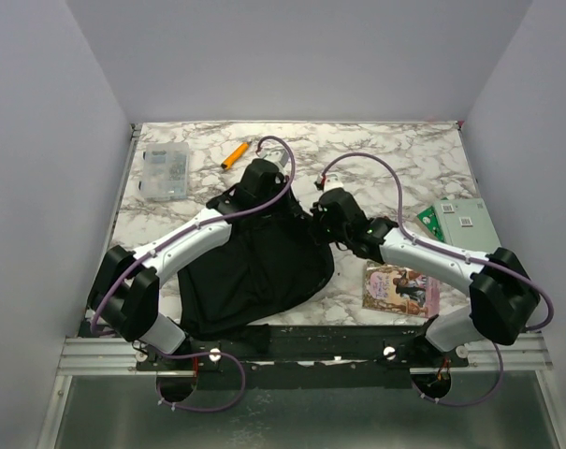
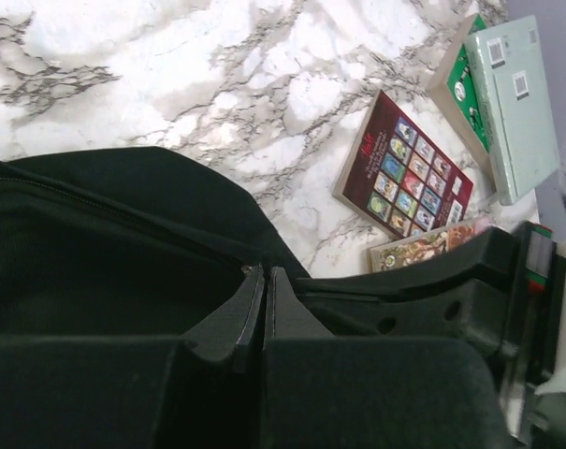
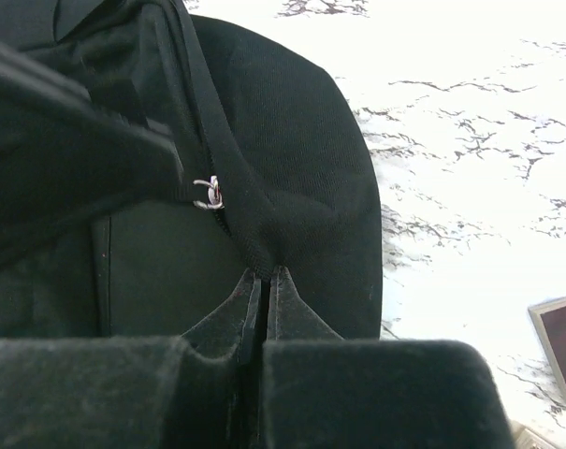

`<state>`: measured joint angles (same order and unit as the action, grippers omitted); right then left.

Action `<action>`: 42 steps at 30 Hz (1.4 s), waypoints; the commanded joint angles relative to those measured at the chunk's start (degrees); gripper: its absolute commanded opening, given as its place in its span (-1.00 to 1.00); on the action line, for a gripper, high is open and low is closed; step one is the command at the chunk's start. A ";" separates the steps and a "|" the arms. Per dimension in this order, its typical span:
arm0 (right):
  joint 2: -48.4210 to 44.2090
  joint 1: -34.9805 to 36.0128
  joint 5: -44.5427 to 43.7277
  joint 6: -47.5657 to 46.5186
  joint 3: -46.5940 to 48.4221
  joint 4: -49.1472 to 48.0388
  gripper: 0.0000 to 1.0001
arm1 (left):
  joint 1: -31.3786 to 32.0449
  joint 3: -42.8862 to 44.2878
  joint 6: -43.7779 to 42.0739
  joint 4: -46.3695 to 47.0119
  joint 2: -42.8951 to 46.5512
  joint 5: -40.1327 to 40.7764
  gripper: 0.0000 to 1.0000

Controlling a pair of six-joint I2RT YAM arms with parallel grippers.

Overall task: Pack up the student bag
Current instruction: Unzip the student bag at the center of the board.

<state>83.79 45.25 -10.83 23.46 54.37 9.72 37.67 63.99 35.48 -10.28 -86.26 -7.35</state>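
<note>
Black fabric fills the middle of your workspace: the student bag [image 1: 250, 271] lies on the marbled tabletop [image 1: 385, 154], between the two arms and toward the near edge, with its far end under both wrists. Your right claw [image 3: 261, 278] is pressed together on a black band of the bag that runs down into its tips, just below a small metal zip ring [image 3: 206, 194]. Your left claw [image 2: 265, 281] is pressed together too, its tips at the bag's edge; from its wrist view you cannot tell whether any fabric is caught between them. Off the bag, a clear plastic box [image 1: 166, 171] and an orange marker [image 1: 234, 154] sit at the far left. To the right lie a picture book [image 1: 399, 288] beside the right arm, a pale green book [image 1: 462, 223] further back, and a dark red book [image 2: 404, 173] with a grid of small pictures on its cover.
</note>
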 commanded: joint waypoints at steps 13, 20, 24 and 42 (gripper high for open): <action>-7.39 -2.80 -3.81 5.42 -9.65 -1.97 -0.99 | -15.43 1.60 -2.11 -7.14 -2.87 8.53 -1.00; -5.69 -4.27 -3.00 6.36 -7.76 -2.14 -0.99 | -15.48 1.09 -2.17 -9.09 -3.46 10.59 -1.00; -4.88 -4.47 -1.23 6.36 -6.70 -2.34 -0.99 | -15.79 2.68 -1.25 -11.15 -5.07 9.15 -1.00; -6.37 -5.73 2.28 7.42 0.43 14.27 0.22 | -5.33 -14.98 -2.21 -4.92 20.90 -18.61 0.19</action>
<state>81.25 39.88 -9.23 29.89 53.60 16.32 25.69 54.46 33.63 -16.36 -71.42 -19.31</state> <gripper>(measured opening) 0.590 0.585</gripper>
